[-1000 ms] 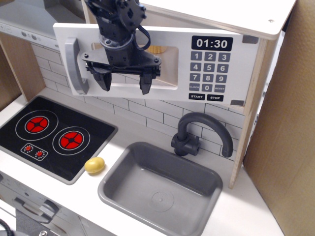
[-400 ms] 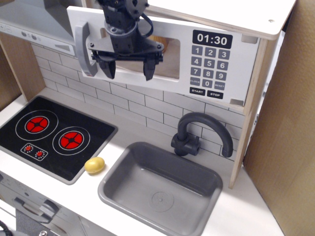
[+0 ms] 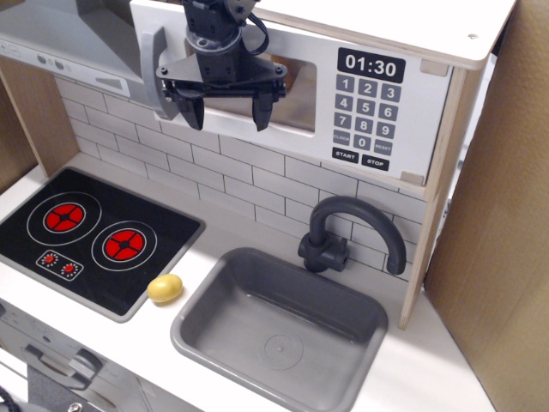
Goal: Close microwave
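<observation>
The microwave (image 3: 377, 103) sits at the top of the toy kitchen, with a white door (image 3: 296, 116), a clear window, a grey bar handle (image 3: 153, 73) at its left end and a black keypad reading 01:30. The door lies nearly flat against the microwave body. My black gripper (image 3: 226, 113) hangs right in front of the door window, its two fingers spread apart and holding nothing. The gripper body covers part of the window.
A grey range hood (image 3: 64, 39) is at the upper left. Below are a black stove top (image 3: 90, 236) with red burners, a yellow lemon (image 3: 165, 288), a grey sink (image 3: 279, 330) and a dark faucet (image 3: 343, 233). A cardboard wall (image 3: 493, 215) stands at the right.
The microwave door has swung back from partly open to almost flush with the body. My gripper has moved back with it, staying open.
</observation>
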Controlling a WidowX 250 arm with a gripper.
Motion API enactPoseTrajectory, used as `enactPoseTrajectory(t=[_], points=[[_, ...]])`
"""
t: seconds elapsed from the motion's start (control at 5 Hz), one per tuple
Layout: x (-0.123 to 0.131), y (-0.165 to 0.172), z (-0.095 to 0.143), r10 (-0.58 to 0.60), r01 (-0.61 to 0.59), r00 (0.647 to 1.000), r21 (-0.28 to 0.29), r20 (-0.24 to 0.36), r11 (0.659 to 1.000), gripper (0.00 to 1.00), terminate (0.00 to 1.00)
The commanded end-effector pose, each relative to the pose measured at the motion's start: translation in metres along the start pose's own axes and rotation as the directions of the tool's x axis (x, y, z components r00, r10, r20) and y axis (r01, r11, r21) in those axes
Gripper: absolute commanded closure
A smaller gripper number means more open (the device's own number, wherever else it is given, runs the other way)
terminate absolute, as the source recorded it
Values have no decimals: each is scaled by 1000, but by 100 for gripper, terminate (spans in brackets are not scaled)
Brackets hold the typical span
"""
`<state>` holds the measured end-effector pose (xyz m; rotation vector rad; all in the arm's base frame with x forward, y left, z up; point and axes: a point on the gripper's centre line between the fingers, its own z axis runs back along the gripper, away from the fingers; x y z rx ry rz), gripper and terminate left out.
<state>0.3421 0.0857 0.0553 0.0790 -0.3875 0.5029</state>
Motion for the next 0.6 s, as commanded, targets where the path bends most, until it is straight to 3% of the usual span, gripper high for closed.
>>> enactPoseTrajectory(t=[0.0,0.2,0.4], points=[[21,4,16,31,-31,999,-10,44,999,0,0],[27,3,14,45,-45,998,-12,52,999,0,0],[31,3,12,43,-42,997,-9,67,999,0,100]])
